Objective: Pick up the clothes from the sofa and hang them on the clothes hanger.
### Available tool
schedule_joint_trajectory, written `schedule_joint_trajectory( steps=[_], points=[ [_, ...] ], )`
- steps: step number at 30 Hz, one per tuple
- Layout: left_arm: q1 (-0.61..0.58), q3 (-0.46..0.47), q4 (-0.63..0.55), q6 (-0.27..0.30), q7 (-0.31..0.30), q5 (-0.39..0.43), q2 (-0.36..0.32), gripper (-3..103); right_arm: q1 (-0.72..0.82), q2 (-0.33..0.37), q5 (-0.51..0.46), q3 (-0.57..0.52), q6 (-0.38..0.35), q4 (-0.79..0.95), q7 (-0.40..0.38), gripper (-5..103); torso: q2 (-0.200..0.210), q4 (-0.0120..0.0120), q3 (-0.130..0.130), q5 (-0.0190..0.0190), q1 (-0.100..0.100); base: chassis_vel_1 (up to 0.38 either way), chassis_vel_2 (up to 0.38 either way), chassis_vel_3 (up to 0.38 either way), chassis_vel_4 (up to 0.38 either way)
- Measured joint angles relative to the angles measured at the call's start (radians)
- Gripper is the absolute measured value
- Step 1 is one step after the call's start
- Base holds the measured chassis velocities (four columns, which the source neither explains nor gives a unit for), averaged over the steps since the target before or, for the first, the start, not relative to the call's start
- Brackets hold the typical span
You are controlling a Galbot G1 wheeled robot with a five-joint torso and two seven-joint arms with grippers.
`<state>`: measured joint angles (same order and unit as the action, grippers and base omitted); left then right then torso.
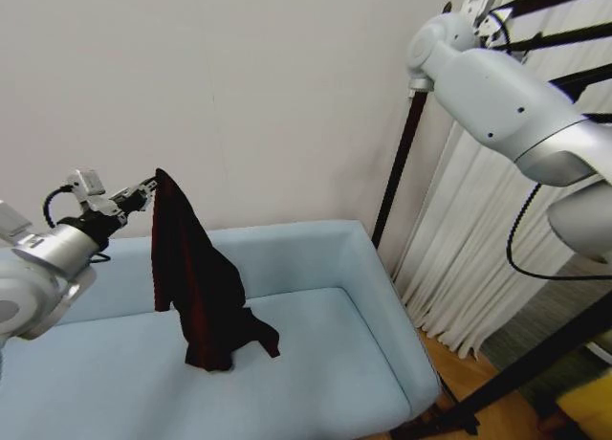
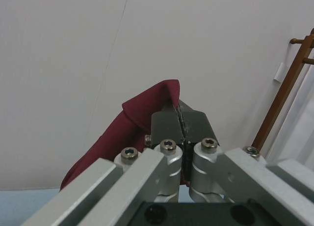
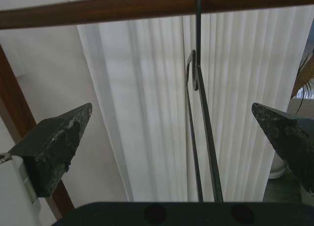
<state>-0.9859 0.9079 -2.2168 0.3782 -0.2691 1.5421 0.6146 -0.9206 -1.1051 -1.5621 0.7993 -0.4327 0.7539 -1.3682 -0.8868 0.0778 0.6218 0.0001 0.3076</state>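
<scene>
A dark red garment [image 1: 196,277] hangs above the pale blue sofa [image 1: 316,363], its lower end resting on the seat. My left gripper [image 1: 150,187] is shut on the garment's top edge; the left wrist view shows the red cloth [image 2: 140,115] pinched between the closed fingers [image 2: 169,123]. My right arm [image 1: 497,96] is raised at the upper right beside the clothes rack [image 1: 397,167]. Its gripper [image 3: 171,125] is open, just under the wooden rail [image 3: 98,7], with a thin wire hanger [image 3: 198,103] hanging between the fingertips.
A plain wall stands behind the sofa. White pleated curtains [image 1: 459,258] hang to the right of the rack's dark upright. A dark bar [image 1: 535,359] slants across the wooden floor at the lower right.
</scene>
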Motion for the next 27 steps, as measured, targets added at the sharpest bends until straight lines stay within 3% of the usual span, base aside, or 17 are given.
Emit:
schedule_joint_trajectory(
  steps=[12,16,18,22,25,27],
  points=[
    [0.015,-0.023,0.001,-0.004,-0.002,-0.008,0.002,0,0.023,0.0,-0.006,-0.044,0.005,-0.037,0.011,101,0.0,0.0001,0.0,-0.0001,0.0,0.0,0.0,0.0,0.0],
    [0.019,-0.036,0.0,-0.005,-0.005,-0.016,0.009,0,0.029,0.001,0.002,-0.039,0.021,-0.035,0.027,82,0.0,-0.0001,0.0,-0.0002,0.0,0.0,0.0,0.0,0.0],
    [0.019,-0.037,0.0,-0.005,-0.005,-0.017,0.011,0,0.029,0.004,0.007,-0.028,0.03,-0.033,0.035,82,0.0,0.0,0.0,-0.0002,0.0,0.0,0.0,0.0,0.0],
    [0.017,-0.037,-0.001,-0.005,-0.005,-0.021,0.012,0,0.029,0.007,0.015,-0.022,0.04,-0.035,0.047,60,0.0,0.0002,0.0,-0.0001,0.0,0.0,0.0,0.0,0.0],
    [0.018,-0.037,0.0,-0.005,-0.004,-0.021,0.011,0,0.032,0.011,0.016,-0.024,0.046,-0.026,0.049,54,0.0,0.0001,0.0,-0.0002,0.0,0.0,0.0,0.0,0.0],
    [0.018,-0.039,0.0,-0.007,-0.001,-0.021,0.004,0,0.039,0.015,0.017,-0.028,0.05,-0.019,0.05,44,0.0,-0.0001,0.0,-0.0002,0.0,0.0,0.0,0.0,0.0]
  ],
)
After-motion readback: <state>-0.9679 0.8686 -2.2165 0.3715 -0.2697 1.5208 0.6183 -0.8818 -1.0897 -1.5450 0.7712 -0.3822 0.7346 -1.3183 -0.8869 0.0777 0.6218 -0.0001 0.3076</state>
